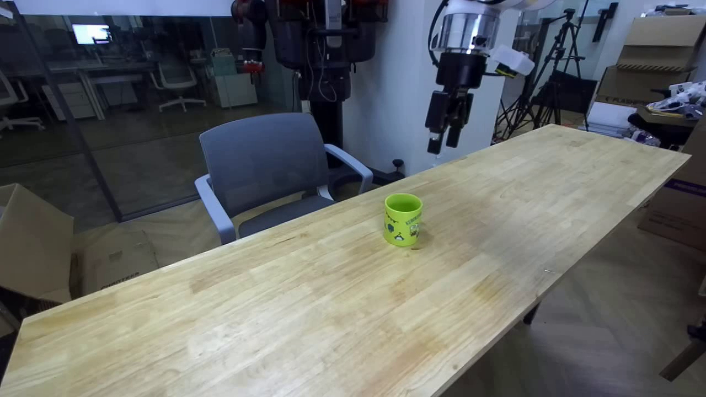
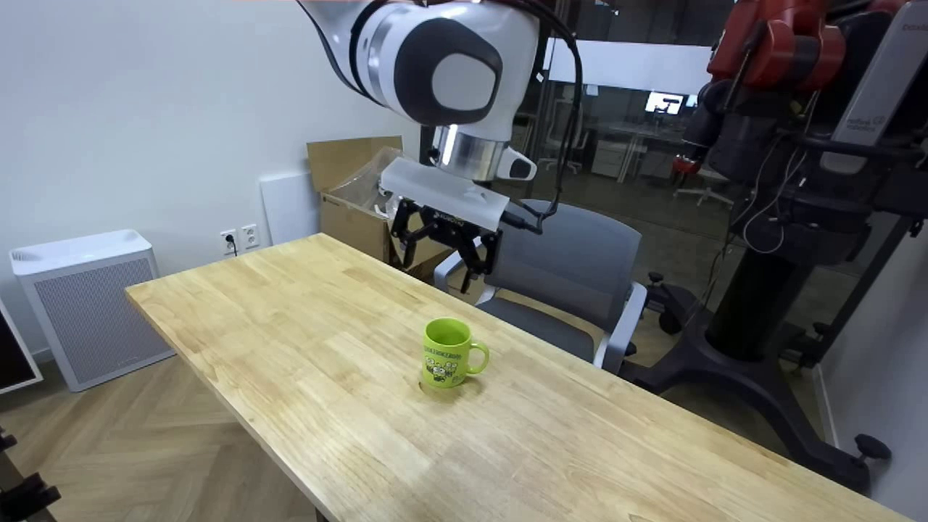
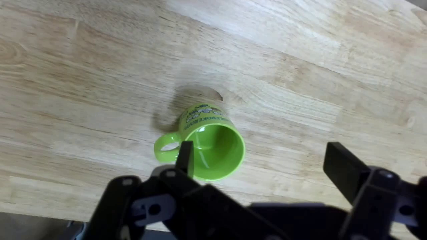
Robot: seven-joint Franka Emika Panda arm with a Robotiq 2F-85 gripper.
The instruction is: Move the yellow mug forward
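Yellow-green mug (image 1: 402, 220) upright on the long wooden table (image 2: 275, 319) — gripper (image 2: 436, 276) hanging higher up, parted and holding nothing.

From where I stand, the mug sits nearer the edge by the grey chair (image 1: 262, 165) than the opposite one, its handle (image 2: 486, 357) out to the side, cartoon figures and lettering printed on its wall. The gripper is spread wide — its two fingers (image 3: 343, 170) well apart from each other, raised clear of both tabletop and mug. In the wrist view one of them crosses in front of the mug's rim. A red-and-black robot (image 2: 797, 199) stands near the chair, and in an exterior view an opened cardboard box (image 2: 351, 225) sits just past the table's corner.
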